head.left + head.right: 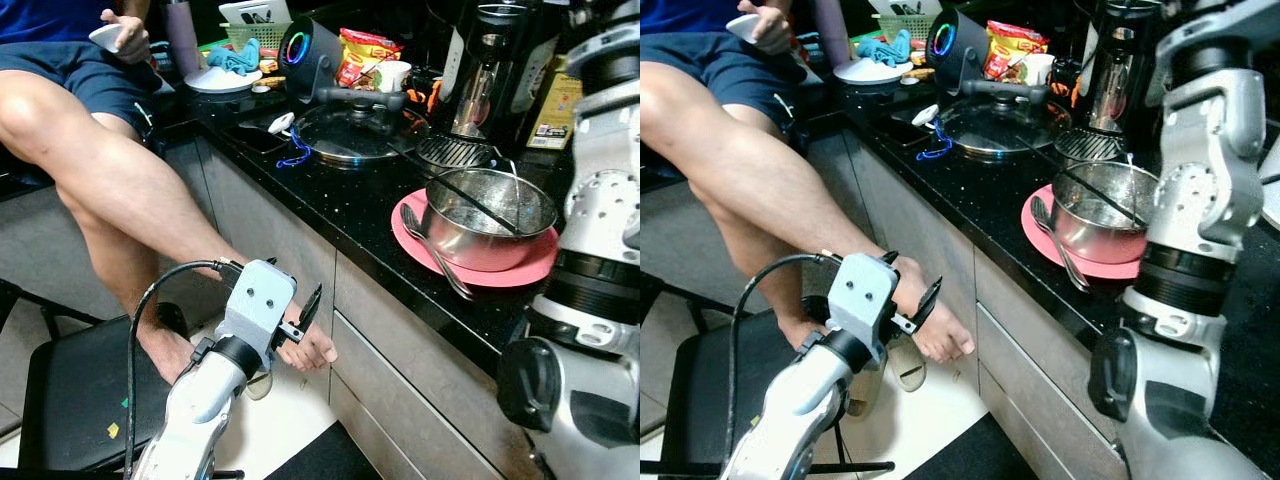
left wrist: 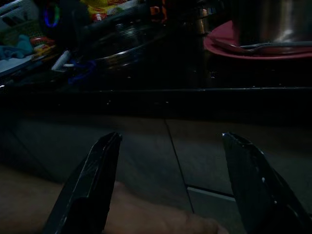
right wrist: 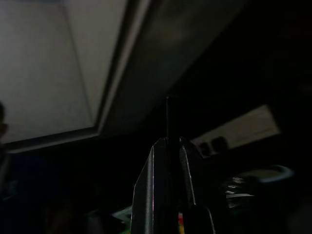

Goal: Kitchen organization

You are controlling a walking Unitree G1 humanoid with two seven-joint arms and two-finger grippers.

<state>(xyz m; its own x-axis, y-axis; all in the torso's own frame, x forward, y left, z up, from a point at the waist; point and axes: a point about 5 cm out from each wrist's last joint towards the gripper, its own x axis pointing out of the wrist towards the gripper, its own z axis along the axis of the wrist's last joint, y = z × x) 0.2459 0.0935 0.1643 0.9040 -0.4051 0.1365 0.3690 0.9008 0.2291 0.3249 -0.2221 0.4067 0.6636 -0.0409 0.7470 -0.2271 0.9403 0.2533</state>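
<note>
Steel pot [image 1: 488, 222] with a thin dark rod across its rim sits on a round pink plate [image 1: 540, 266] on the black speckled surface [image 1: 340, 205]; a metal spoon [image 1: 432, 249] lies on the plate just beside the pot, on the cabinet-front side, handle pointing out towards the surface edge.

Key relation: pot is across from the left pincer [image 1: 306, 318], which hangs about level with the pot's surface, in front of the grey cabinet doors [image 1: 400, 330]. Left wrist view looks flat along the cabinet front, with the plate and spoon above the surface edge. Right arm [image 1: 1190, 230] stands right beside the pot, so my read is it's the nearer arm for the pot.

Left pincer: fingers [image 2: 92, 185] spread wide, holding nothing. A seated person's bare foot [image 1: 300, 345] is right next to it, possibly touching; can't tell. Risk: any swing of that arm could clip the foot.

Right pincer [image 3: 168, 190]: fingers pressed together, aimed up towards the ceiling, a thin dark sliver at the tips; can't tell whether that's something held.

Beyond the pot: glass pan lid [image 1: 350, 130], black cylinder speaker with lit ring [image 1: 305, 50].
</note>
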